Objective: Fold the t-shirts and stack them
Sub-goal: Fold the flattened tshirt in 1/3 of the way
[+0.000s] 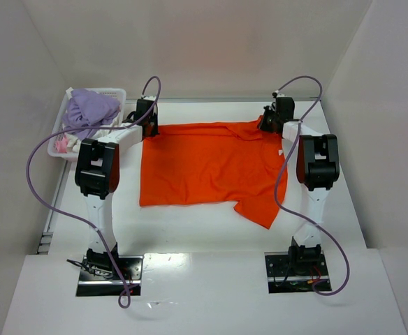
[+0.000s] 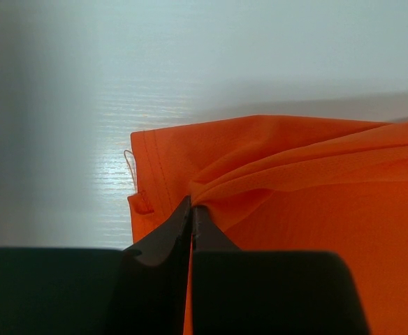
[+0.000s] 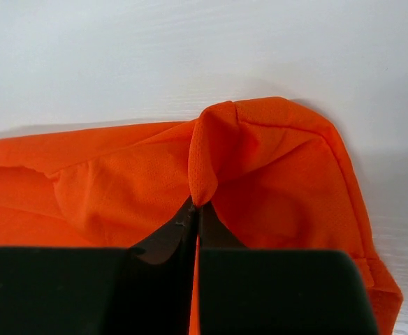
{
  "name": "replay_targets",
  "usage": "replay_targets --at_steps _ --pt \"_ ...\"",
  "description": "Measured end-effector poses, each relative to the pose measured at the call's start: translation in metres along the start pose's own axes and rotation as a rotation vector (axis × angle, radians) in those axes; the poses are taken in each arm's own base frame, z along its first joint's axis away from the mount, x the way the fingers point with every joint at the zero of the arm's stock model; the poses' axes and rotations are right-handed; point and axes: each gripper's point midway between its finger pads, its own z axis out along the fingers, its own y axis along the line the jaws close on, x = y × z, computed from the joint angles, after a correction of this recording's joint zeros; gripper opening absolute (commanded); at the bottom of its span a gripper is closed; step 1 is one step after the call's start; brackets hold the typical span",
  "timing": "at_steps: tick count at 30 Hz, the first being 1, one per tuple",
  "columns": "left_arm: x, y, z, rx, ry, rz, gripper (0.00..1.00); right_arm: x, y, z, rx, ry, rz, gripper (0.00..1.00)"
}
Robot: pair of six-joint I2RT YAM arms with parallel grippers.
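Observation:
A vivid orange t-shirt (image 1: 207,164) lies spread on the white table, one sleeve pointing to the near right. My left gripper (image 1: 147,120) is shut on its far left corner; the left wrist view shows a fold of the orange cloth (image 2: 260,174) pinched between the closed fingers (image 2: 172,234). My right gripper (image 1: 270,120) is shut on the far right corner by the sleeve; the right wrist view shows a bunched peak of cloth (image 3: 214,150) held at the fingertips (image 3: 183,227).
A white lattice basket (image 1: 117,93) stands at the far left beside the left arm, holding a purple garment (image 1: 91,108) and other cloth. White walls close in the back and both sides. Purple cables loop off both arms.

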Motion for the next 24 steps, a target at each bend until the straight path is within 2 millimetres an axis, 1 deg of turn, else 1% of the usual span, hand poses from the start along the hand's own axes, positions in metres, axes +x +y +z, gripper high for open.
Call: replay_targets --at_steps 6,8,10,12,14,17,18,19,21,24 --pt "0.000 0.001 -0.001 -0.002 0.004 0.001 0.00 -0.001 0.000 0.000 0.004 0.000 0.008 0.00" --pt "-0.001 0.002 -0.001 -0.003 0.001 0.000 0.00 -0.003 0.000 -0.003 0.010 0.001 0.011 0.00" --pt "-0.004 0.006 -0.004 -0.006 0.000 -0.005 0.00 -0.011 0.002 -0.009 0.014 -0.001 0.013 0.00" --pt "-0.014 0.014 -0.007 -0.012 -0.013 -0.019 0.00 -0.028 0.007 -0.017 0.014 -0.027 0.008 0.00" --pt "-0.030 0.027 -0.009 -0.021 -0.039 -0.043 0.00 -0.051 0.015 -0.030 0.007 -0.071 0.000 0.00" --pt "-0.057 0.049 -0.014 -0.032 -0.091 -0.078 0.00 -0.088 0.032 -0.058 -0.018 -0.154 -0.016 0.00" --pt "-0.064 0.053 -0.017 -0.029 -0.106 -0.087 0.00 -0.099 0.037 -0.068 -0.027 -0.181 -0.021 0.00" --pt "-0.071 0.056 -0.021 -0.024 -0.120 -0.092 0.00 -0.110 0.043 -0.079 -0.038 -0.209 -0.027 0.00" --pt "-0.081 0.059 -0.029 -0.009 -0.142 -0.097 0.00 -0.127 0.053 -0.095 -0.055 -0.251 -0.037 0.00" --pt "-0.092 0.055 -0.040 0.014 -0.169 -0.075 0.00 -0.140 0.061 -0.110 -0.065 -0.285 -0.044 0.00"
